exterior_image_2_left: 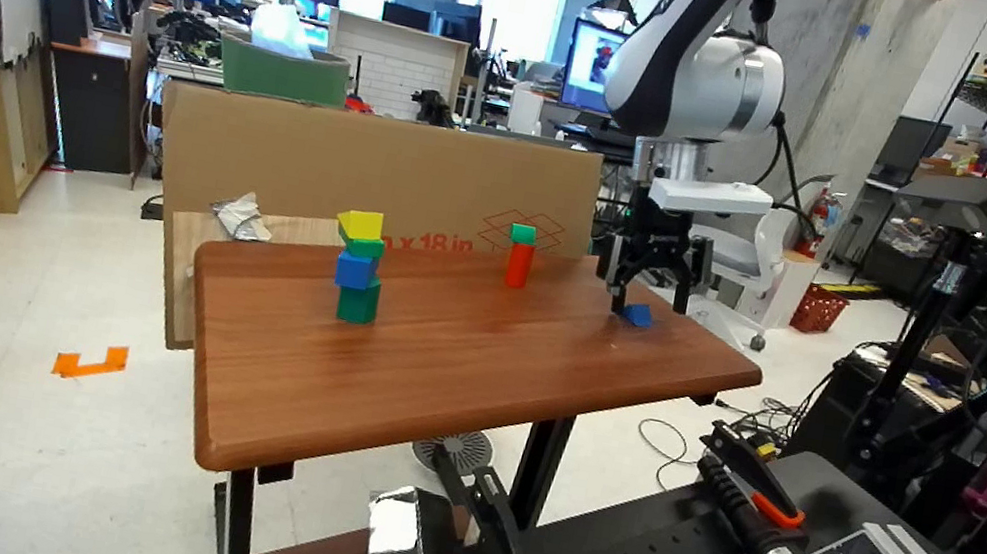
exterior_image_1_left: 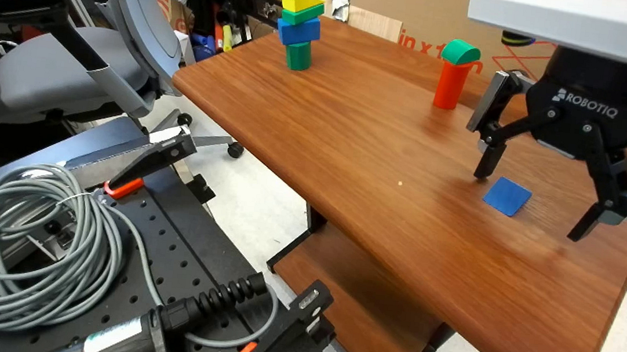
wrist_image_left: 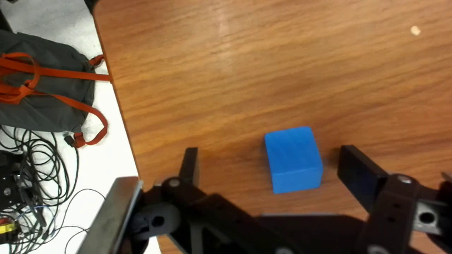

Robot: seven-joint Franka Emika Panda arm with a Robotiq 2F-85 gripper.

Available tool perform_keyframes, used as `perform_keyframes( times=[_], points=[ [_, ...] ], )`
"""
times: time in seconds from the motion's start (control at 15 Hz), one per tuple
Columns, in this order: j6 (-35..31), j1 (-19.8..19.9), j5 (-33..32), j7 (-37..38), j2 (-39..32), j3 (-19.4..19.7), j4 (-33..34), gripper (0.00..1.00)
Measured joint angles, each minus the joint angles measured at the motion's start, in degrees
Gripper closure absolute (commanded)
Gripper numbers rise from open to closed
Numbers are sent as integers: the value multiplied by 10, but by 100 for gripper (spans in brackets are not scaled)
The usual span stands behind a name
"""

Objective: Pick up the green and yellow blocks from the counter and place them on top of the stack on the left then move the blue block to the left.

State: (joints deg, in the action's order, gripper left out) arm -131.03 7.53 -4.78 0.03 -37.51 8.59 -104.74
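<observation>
Blue, the loose block (wrist_image_left: 293, 159) sits near one end of the brown desk (exterior_image_1_left: 346, 138), between the wide-parted fingers (wrist_image_left: 360, 176) of the gripper (exterior_image_1_left: 529, 203), with a gap at either side. Farther along, a red cylinder (exterior_image_1_left: 450, 86) carries a green half-round (exterior_image_1_left: 460, 52). Well apart from both rises the stack (exterior_image_2_left: 357, 271), bottom to top: green block (exterior_image_1_left: 298, 56), second blue block (exterior_image_1_left: 299, 31), green slab (exterior_image_1_left: 302, 14), yellow wedge (exterior_image_1_left: 298, 0). Cardboard (exterior_image_2_left: 322, 155) stands behind the desk.

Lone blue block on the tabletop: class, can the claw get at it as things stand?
Probably yes: in the wrist view the claw is open, fingers either side of the lone blue block, with no obstacle between.
</observation>
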Motion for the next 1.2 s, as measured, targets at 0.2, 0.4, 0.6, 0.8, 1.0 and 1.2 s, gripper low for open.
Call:
perform_keyframes(
  times=[0.2,0.4,0.6,0.8,1.0,1.2],
  points=[
    [17,-6,-6,-10,-20,-2,31,44],
    [24,-7,-6,-11,-26,-7,46,66],
    [24,-7,-6,-11,-24,-10,49,88],
    [24,-6,0,-11,-22,-14,48,88],
    [28,-2,19,-11,-21,-17,48,88],
    [28,1,43,-11,-13,-22,39,88]
  ],
)
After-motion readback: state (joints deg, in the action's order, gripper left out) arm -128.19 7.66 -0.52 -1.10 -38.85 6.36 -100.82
